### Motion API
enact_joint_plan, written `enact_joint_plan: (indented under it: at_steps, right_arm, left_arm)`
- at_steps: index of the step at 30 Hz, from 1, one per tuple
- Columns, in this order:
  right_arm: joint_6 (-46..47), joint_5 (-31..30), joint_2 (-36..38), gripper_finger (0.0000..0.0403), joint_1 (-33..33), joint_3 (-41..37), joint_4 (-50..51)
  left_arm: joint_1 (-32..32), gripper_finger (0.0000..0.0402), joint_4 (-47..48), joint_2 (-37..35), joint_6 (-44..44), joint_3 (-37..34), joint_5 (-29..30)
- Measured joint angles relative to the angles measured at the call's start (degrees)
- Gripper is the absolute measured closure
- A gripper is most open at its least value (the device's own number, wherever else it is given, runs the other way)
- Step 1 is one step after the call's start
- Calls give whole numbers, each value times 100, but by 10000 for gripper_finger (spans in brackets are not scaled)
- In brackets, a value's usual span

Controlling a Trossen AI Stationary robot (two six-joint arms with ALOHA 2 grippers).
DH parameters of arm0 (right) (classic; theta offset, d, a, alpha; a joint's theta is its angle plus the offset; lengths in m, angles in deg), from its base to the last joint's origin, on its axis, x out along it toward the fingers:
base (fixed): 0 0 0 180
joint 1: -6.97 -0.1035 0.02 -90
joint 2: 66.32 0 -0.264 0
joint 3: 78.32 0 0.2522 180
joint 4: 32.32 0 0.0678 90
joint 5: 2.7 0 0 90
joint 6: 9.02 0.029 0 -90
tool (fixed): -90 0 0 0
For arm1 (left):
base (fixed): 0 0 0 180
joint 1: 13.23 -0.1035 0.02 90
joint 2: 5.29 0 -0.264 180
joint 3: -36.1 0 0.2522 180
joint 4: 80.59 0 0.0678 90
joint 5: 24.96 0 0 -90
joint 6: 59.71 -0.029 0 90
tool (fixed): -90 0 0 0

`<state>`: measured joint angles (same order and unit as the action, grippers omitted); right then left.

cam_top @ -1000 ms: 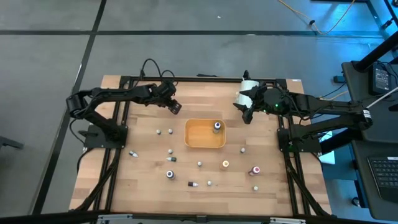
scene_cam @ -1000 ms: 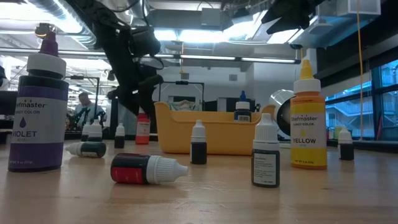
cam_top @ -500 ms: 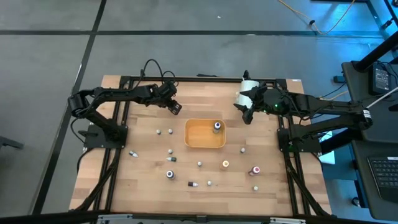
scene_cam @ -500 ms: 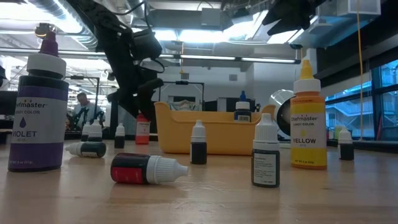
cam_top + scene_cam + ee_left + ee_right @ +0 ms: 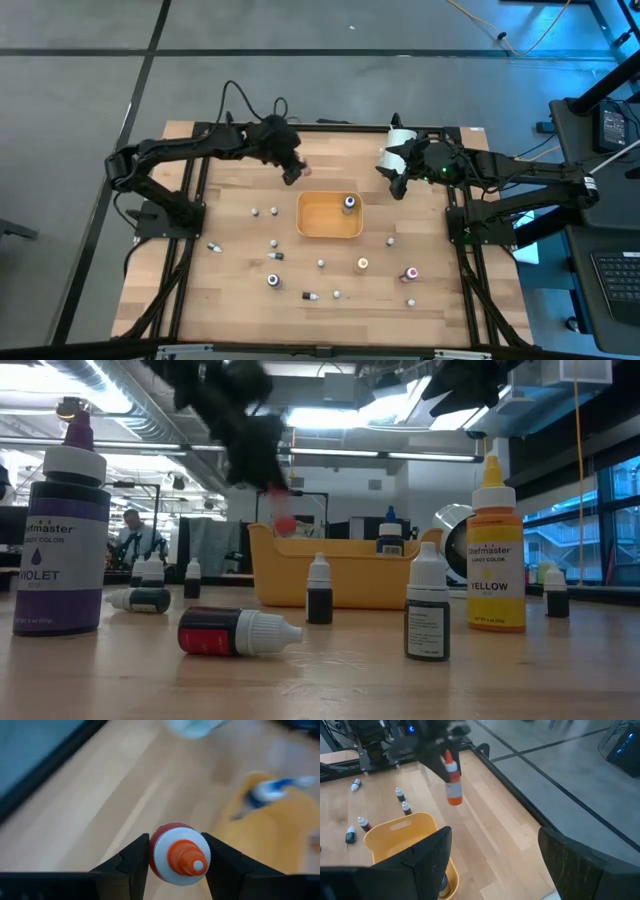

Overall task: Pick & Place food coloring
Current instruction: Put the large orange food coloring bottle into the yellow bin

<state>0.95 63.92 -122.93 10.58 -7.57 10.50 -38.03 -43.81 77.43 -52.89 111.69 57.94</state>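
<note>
My left gripper [image 5: 296, 170] is shut on a small red food coloring bottle [image 5: 180, 854] with a white cap and orange tip. It holds the bottle in the air beside the far-left corner of the orange tray [image 5: 312, 228]. The bottle also shows in the low view [image 5: 283, 520] and the right wrist view [image 5: 453, 787]. A blue-capped bottle [image 5: 349, 204] stands in the tray. Several more small bottles stand or lie on the table, such as one [image 5: 273, 281] near the front. My right gripper [image 5: 396, 183] is open and empty at the far right, next to the white cylinder [image 5: 399, 150]. My left gripper pinches the red bottle between its two fingers [image 5: 135, 857], on opposite sides of its upper part by the white cap [image 5: 161, 862]. The fingers come from above, pointing down. The bottle hangs upright, tip up, lifted clear of the table.
A tall violet bottle [image 5: 65, 540] and a yellow bottle [image 5: 490, 550] stand near the low camera, with a red bottle [image 5: 235, 632] lying on its side between them. Bottles are scattered left of and in front of the tray. Bare wood lies behind the tray.
My left gripper has risen and gone toward the table's right edge, to the tray's far-left corner. The red bottle, which stood on the table between its fingers, has gone up with it and now hangs clear.
</note>
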Motion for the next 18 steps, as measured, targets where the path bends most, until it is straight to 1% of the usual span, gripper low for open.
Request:
enact_joint_plan:
  at_steps: [2, 4, 7, 10, 16, 18]
  right_arm:
    - [2, 1, 0, 105, 0, 0, 0]
    - [12, 2, 1, 105, 0, 0, 0]
    - [29, 4, 0, 105, 0, 0, 0]
    - [31, 3, 0, 105, 0, 0, 0]
    - [36, 2, 1, 105, 0, 0, -6]
    - [36, 2, 1, 105, 0, 0, -7]
  left_arm:
    - [268, 247, -13, 7, -381, 319, -102]
    - [566, 247, -13, 33, -599, 579, -75]
    - [995, 246, 8, 134, -723, 837, 229]
    - [1272, 247, 42, 217, -745, 940, 261]
    - [1645, 246, 39, 429, -481, 940, 252]
    - [1779, 246, -90, 568, -457, 940, 297]
